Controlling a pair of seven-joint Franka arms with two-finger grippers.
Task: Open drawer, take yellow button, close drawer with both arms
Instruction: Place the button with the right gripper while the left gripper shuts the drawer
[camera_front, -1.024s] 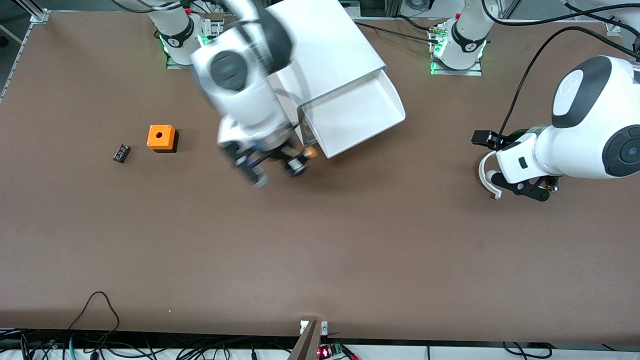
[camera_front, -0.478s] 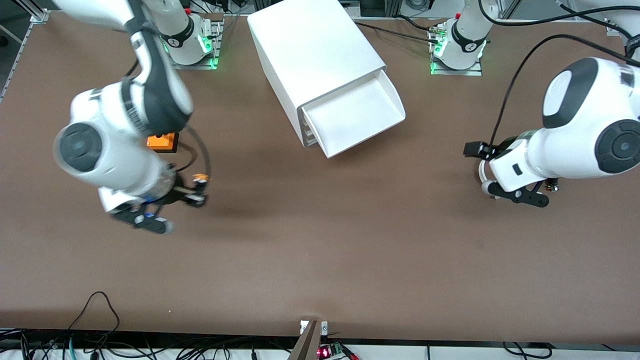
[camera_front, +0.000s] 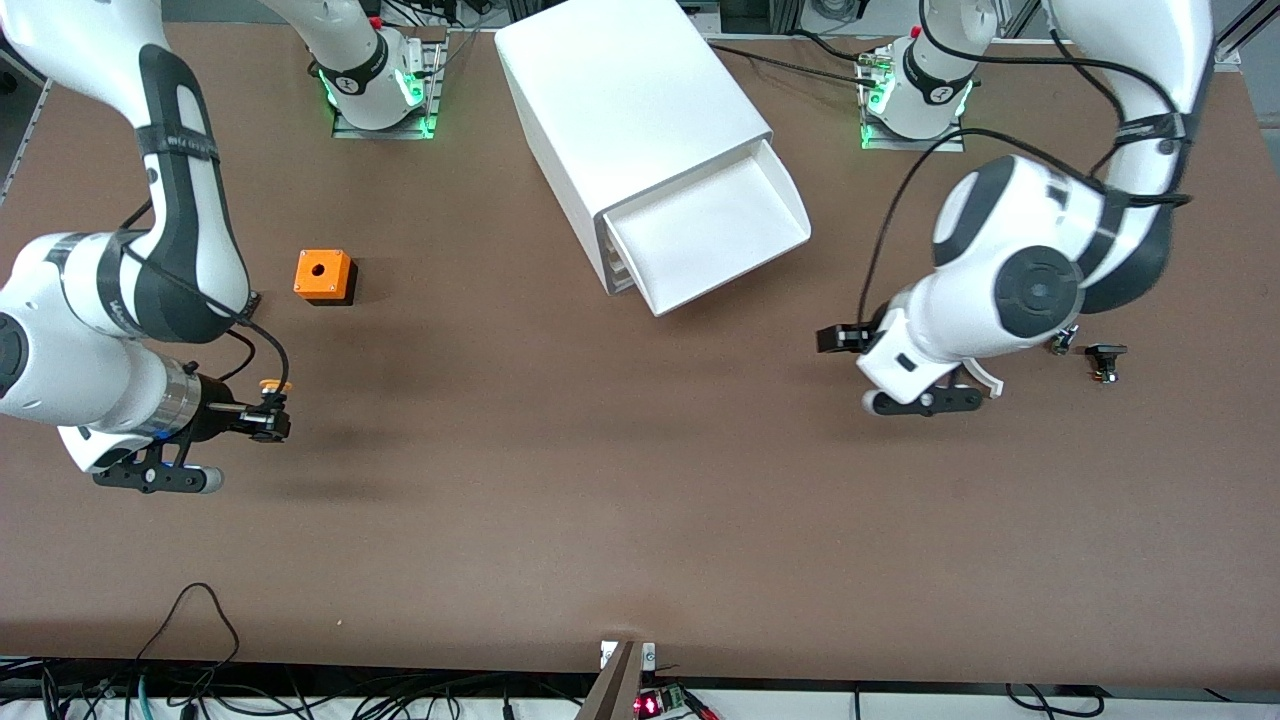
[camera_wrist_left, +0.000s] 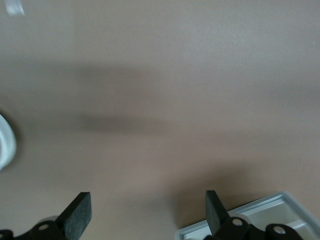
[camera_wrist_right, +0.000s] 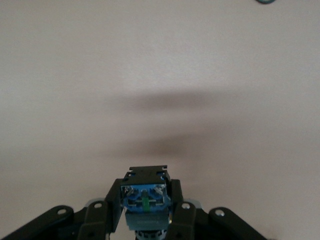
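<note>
We clamp the tiny, light, rigid button (camera_front: 268, 387) by its blue base in our right gripper (camera_front: 268, 418) over bare table; our left gripper (camera_wrist_left: 145, 212), fingers apart, hangs near the open drawer (camera_front: 715, 230).

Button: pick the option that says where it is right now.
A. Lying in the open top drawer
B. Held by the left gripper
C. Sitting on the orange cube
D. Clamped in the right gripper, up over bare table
D: the right gripper is shut on the button over bare table toward the right arm's end, while the drawer stands open with nothing showing in it.
</note>
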